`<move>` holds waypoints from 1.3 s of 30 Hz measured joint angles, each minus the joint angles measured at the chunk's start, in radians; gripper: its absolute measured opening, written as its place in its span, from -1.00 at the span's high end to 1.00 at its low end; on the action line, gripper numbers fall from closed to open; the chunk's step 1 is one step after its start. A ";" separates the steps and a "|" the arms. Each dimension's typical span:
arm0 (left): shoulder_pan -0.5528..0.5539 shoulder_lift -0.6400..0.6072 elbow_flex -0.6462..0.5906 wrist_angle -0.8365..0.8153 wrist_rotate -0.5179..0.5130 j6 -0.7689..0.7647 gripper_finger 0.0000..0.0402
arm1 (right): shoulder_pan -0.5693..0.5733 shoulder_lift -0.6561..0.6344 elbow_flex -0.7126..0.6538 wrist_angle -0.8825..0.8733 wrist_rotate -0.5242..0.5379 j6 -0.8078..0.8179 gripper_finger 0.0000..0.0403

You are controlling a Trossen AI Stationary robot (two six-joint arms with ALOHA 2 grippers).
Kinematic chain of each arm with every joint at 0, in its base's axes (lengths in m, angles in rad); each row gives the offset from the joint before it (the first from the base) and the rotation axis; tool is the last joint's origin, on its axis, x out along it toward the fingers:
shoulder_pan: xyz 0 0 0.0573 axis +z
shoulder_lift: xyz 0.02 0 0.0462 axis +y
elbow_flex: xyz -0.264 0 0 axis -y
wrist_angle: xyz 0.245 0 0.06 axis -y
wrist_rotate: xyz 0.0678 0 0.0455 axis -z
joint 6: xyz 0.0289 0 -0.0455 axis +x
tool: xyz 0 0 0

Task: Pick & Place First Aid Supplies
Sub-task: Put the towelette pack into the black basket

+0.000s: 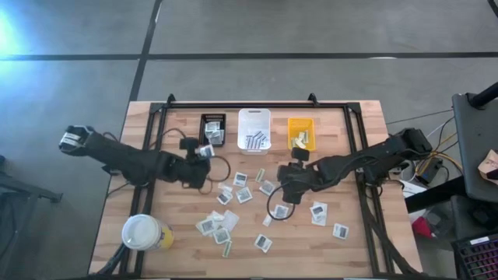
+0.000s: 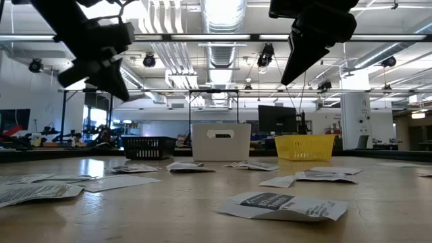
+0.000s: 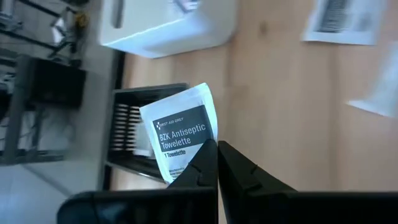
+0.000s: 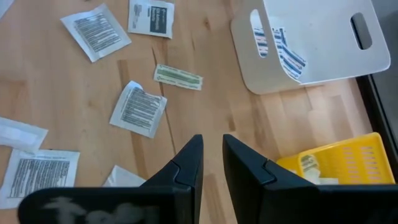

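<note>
The wooden counter [image 1: 156, 132] carries everything, with both dark arms reaching in from its two sides. At its near left corner stands a large white-lidded cup [image 1: 142, 231]. Along the far edge sit three small bins in a row: a black bin [image 1: 212, 120], a white bin [image 1: 254, 118] holding blue-striped packets, and a yellow bin [image 1: 301, 124] with pale pieces inside. The left pincer [image 3: 217, 163] hangs above the counter just in front of the black bin, its fingers pressed together on the lower edge of a white antiseptic towelette packet [image 3: 183, 134] with a dark printed patch, which stands up from the fingertips over the black bin's rim. The right pincer [image 4: 212, 155] hovers over bare wood in front of the yellow bin, its fingers a narrow gap apart with nothing between them. The rest of the first aid supplies [image 1: 233, 214] lie scattered flat across the middle and near part of the counter between the arms: white square packets with printed text, and among them a narrow yellow-green strip [image 4: 178, 76] lying near the white bin's corner.
</note>
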 joint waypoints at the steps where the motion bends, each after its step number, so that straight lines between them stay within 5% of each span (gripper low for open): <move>1: 0.025 -0.001 0.000 0.012 -0.003 0.024 1.00 | 0.000 0.000 0.000 0.000 0.000 0.000 0.72; 13: 0.338 0.081 -0.001 0.208 0.003 0.226 1.00 | -0.005 0.000 -0.005 0.001 0.051 0.000 0.72; 20: 0.480 0.146 -0.001 0.297 0.188 0.235 1.00 | -0.005 0.000 -0.005 0.003 0.051 0.000 0.72; 39: 0.516 0.284 -0.002 0.350 0.227 0.208 1.00 | -0.005 0.000 -0.005 0.007 0.036 0.053 0.72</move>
